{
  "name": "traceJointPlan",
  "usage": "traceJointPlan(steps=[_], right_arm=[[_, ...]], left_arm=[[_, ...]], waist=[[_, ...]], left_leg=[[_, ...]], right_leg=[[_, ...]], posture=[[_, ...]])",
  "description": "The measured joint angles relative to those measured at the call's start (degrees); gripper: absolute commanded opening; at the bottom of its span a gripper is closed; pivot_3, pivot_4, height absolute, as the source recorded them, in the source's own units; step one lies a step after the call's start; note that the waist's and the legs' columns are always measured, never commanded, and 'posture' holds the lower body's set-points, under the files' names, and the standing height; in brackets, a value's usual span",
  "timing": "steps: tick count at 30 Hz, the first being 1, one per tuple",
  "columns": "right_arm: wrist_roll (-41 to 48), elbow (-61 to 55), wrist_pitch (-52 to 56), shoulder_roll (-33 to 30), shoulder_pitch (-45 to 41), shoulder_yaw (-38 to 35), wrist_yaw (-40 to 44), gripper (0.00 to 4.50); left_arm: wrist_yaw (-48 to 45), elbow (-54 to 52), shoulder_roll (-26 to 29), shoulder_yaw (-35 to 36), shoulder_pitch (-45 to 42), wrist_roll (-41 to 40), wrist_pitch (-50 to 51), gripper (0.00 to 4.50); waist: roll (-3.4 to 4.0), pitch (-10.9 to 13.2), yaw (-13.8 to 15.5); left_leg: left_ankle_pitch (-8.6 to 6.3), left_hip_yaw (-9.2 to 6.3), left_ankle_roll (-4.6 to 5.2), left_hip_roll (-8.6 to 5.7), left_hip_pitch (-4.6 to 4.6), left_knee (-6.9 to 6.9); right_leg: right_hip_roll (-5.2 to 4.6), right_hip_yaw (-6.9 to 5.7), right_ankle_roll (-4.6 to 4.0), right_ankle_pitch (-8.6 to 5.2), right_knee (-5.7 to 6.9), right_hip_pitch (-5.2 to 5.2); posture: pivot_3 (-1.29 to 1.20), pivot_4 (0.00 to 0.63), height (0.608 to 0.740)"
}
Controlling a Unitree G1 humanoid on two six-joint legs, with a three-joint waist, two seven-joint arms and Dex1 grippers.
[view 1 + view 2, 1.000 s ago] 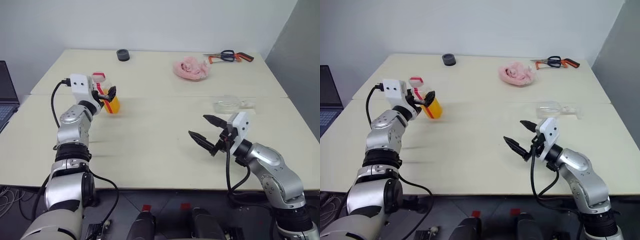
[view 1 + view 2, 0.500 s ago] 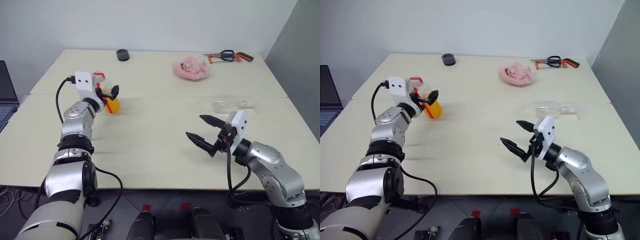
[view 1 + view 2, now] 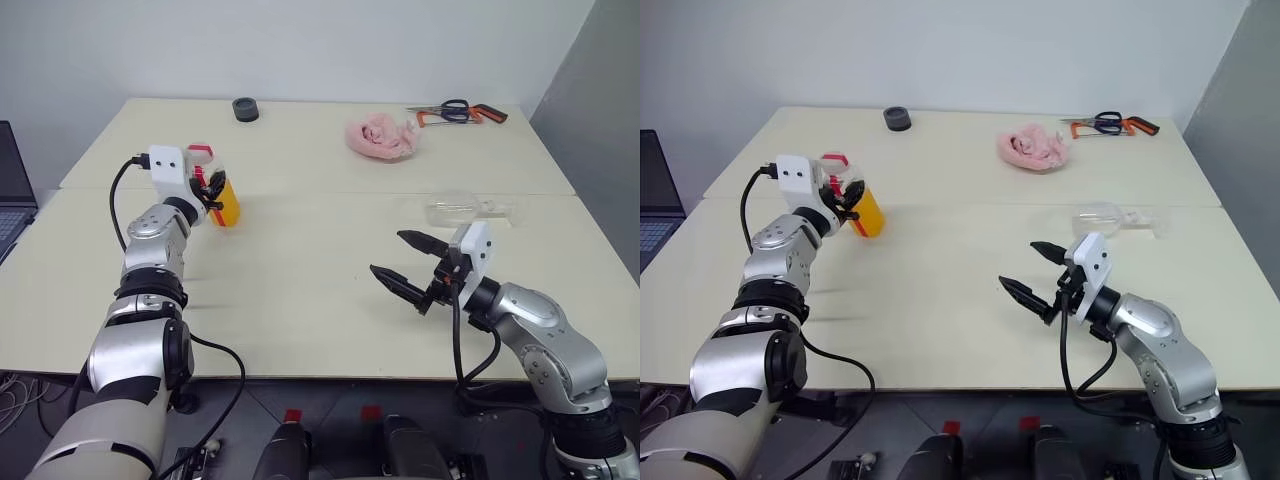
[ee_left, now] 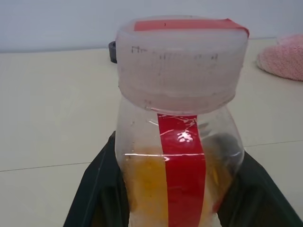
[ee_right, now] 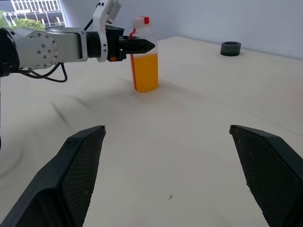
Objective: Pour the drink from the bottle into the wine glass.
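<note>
The bottle [image 3: 226, 198] stands upright on the table's left side, clear plastic with a red strip and a red-and-white cap, its lower half filled with the orange drink [image 5: 146, 73]. My left gripper [image 3: 214, 186] is shut on the bottle, a black finger [image 4: 102, 189] pressed against each side of it. The wine glass [image 3: 462, 209] lies on its side at the right, clear, with its stem pointing right. My right gripper [image 3: 387, 252] hovers open over the table in front of the glass, apart from it, with nothing between its fingers.
A pink cloth [image 3: 380, 137], scissors with dark handles [image 3: 455, 112] and a small black round thing [image 3: 245, 109] lie at the far side of the table. A laptop [image 3: 12, 190] sits beyond the left edge. A seam [image 3: 330, 193] crosses the tabletop.
My left gripper's fingers, spread beside the bottle before, have closed on it. The right arm has hardly moved.
</note>
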Motion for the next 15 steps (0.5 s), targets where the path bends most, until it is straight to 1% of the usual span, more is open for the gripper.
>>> traceJointPlan(steps=[7,15], right_arm=[[0.0,0.0,0.0,0.0,0.0,0.0,0.0,4.5],[-0.2,0.0,0.0,-0.6,0.0,-0.1,-0.2,4.5]], left_arm=[[-0.4,-1.4,-0.4,0.0,0.3,-0.1,0.0,1.8],[-4.6,-13.1,-3.6,-1.5,4.4,-0.4,2.7,1.8]], waist=[[-0.01,0.0,0.0],[-0.01,0.0,0.0]], left_leg=[[0.0,0.0,0.0,0.0,-0.02,0.0],[0.0,-0.01,0.0,0.0,-0.03,0.01]], right_leg=[[0.0,0.0,0.0,0.0,0.0,-0.01],[0.0,0.01,-0.01,0.0,0.01,-0.01]], posture=[[0.0,0.15,0.74],[0.0,0.15,0.74]])
